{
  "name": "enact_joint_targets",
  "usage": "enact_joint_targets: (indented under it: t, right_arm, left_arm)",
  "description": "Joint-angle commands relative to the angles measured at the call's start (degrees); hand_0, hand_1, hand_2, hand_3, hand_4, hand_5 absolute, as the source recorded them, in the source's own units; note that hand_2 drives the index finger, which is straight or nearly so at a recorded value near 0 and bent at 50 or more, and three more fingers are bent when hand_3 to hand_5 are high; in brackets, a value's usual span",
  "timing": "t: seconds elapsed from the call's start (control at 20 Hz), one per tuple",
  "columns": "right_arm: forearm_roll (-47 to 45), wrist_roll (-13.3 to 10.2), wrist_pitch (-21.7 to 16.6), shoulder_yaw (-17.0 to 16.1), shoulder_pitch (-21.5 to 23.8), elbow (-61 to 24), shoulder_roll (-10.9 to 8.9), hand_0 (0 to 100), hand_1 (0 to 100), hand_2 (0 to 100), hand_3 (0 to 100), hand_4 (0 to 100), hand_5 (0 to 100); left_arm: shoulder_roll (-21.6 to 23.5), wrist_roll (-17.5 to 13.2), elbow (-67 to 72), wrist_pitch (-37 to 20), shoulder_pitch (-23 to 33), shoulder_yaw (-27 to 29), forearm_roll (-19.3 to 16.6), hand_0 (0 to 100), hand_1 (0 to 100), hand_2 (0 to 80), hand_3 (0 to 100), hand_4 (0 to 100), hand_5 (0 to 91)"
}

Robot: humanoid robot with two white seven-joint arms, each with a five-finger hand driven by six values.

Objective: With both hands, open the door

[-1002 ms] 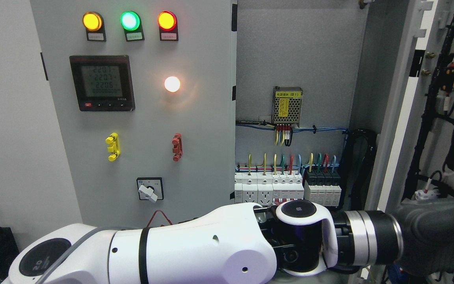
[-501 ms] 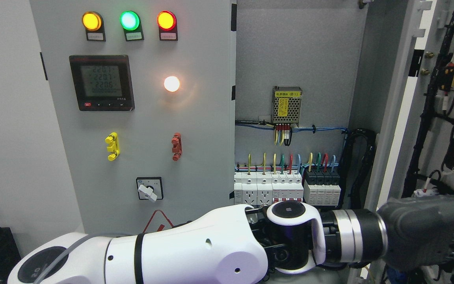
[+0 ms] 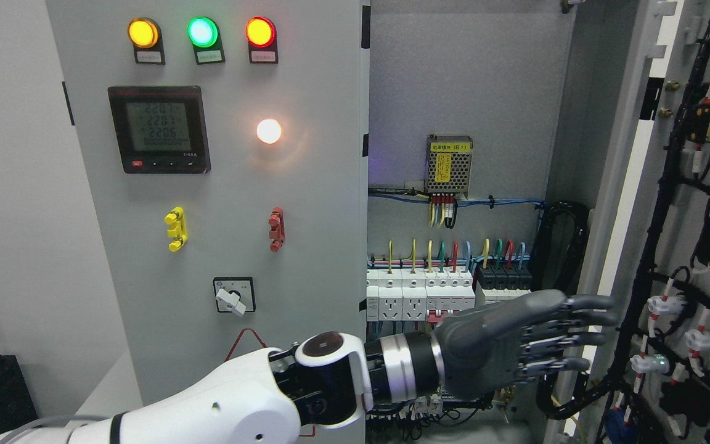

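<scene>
Left arm is entering from the lower left, white shell, ending in a dark grey left hand (image 3: 518,342) stretched toward the right. Fingers (image 3: 583,303) are lying out straight and slightly apart, holding nothing. Fingertips are drawing back left from the inner edge of the open right door (image 3: 623,203), just beside it; contact can't be confirmed. That door is standing swung out at the right of the scene, its inner face showing black cable harness (image 3: 669,203) and white connectors (image 3: 660,305).

Left door (image 3: 306,246) is sitting closed, to the left of the hand and farther back. It is carrying three lit lamps on top, yellow (image 3: 143,32), green (image 3: 202,32), red (image 3: 261,32), a black digital meter (image 3: 159,129) below them, a glowing white lamp (image 3: 269,131), a yellow handle (image 3: 175,229), a red handle (image 3: 276,229) and a rotary switch (image 3: 233,296).

Cabinet interior (image 3: 466,80) is showing between the two doors, behind the hand: a small power supply module (image 3: 449,164) with coloured wires, and a row of white and black breakers (image 3: 447,293) right above the wrist. The hand is moving in front of the lower part of this opening.

Right arm isn't showing anywhere.
</scene>
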Motion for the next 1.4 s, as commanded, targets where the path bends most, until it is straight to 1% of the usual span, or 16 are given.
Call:
enact_joint_targets:
  t: [0.0,0.15,0.25,0.35,0.45,0.5,0.6,0.65,0.7,0.8,0.95,1.0,1.15,1.2,1.25,1.35]
  right_arm:
    - [1.8,0.0,0.0,-1.2,0.0,0.0,0.00,12,39,0,0,0,0]
    - [1.8,0.0,0.0,-1.2,0.0,0.0,-0.09,12,39,0,0,0,0]
    - [1.8,0.0,0.0,-1.1,0.0,0.0,0.00,12,39,0,0,0,0]
    - [1.8,0.0,0.0,-1.2,0.0,0.0,0.00,12,39,0,0,0,0]
    - [1.8,0.0,0.0,-1.2,0.0,0.0,0.00,12,39,0,0,0,0]
    - [1.8,0.0,0.0,-1.2,0.0,0.0,0.00,12,39,0,0,0,0]
    - [1.8,0.0,0.0,-1.2,0.0,0.0,0.00,12,39,0,0,0,0]
    - [1.8,0.0,0.0,-1.2,0.0,0.0,0.00,12,39,0,0,0,0]
    - [1.8,0.0,0.0,-1.2,0.0,0.0,0.00,12,39,0,0,0,0]
    - [1.8,0.0,0.0,-1.2,0.0,0.0,0.00,12,39,0,0,0,0]
    - [1.8,0.0,0.0,-1.2,0.0,0.0,0.00,12,39,0,0,0,0]
    - [1.8,0.0,0.0,-1.2,0.0,0.0,0.00,12,39,0,0,0,0]
    - [1.8,0.0,0.0,-1.2,0.0,0.0,0.00,12,39,0,0,0,0]
    - [1.8,0.0,0.0,-1.2,0.0,0.0,0.00,12,39,0,0,0,0]
    - [1.8,0.0,0.0,-1.2,0.0,0.0,0.00,12,39,0,0,0,0]
    - [1.8,0.0,0.0,-1.2,0.0,0.0,0.00,12,39,0,0,0,0]
  left_arm:
    - [27.2,-3.8,-10.8,0.0,16.6,17.4,-4.7,12,39,0.0,0,0,0.0]
    - [34.4,-7.9,-13.4,0.0,27.4,27.0,-5.9,12,39,0.0,0,0,0.0]
    - [35.9,-10.4,-13.1,0.0,35.6,35.2,-7.1,12,39,0.0,0,0,0.0]
    - [36.4,-12.7,-13.1,0.0,45.7,44.8,-11.3,12,39,0.0,0,0,0.0]
    - [36.1,-15.4,-13.1,0.0,59.2,56.9,-14.2,12,39,0.0,0,0,0.0]
    - [36.1,-16.1,-13.1,0.0,65.6,62.3,-15.6,12,39,0.0,0,0,0.0]
    - [35.0,-16.4,-13.0,-0.2,79.1,72.2,-19.4,12,39,0.0,0,0,0.0]
    - [33.7,-16.4,-12.6,-0.6,85.6,76.4,-22.1,12,39,0.0,0,0,0.0]
    - [30.6,-16.4,-11.7,-0.7,91.0,80.5,-25.6,12,39,0.0,0,0,0.0]
    - [22.7,-16.4,-10.4,-0.9,99.6,86.9,-33.8,12,39,0.0,0,0,0.0]
    - [12.9,-16.5,-8.2,-1.4,109.0,94.2,-44.0,12,39,0.0,0,0,0.0]
    - [9.2,-16.5,-7.7,-1.9,111.0,96.3,-47.6,12,39,0.0,0,0,0.0]
    - [-2.8,-16.4,-5.3,-2.7,116.1,101.4,-60.4,12,39,0.0,0,0,0.0]
    - [-6.1,-16.3,-3.8,-2.9,117.4,102.9,-64.8,12,39,0.0,0,0,0.0]
    - [-8.5,-16.3,-1.5,-3.3,118.2,103.7,-69.1,12,39,0.0,0,0,0.0]
    - [-11.1,-16.2,5.3,-5.1,118.4,104.0,-77.6,12,39,0.0,0,0,0.0]
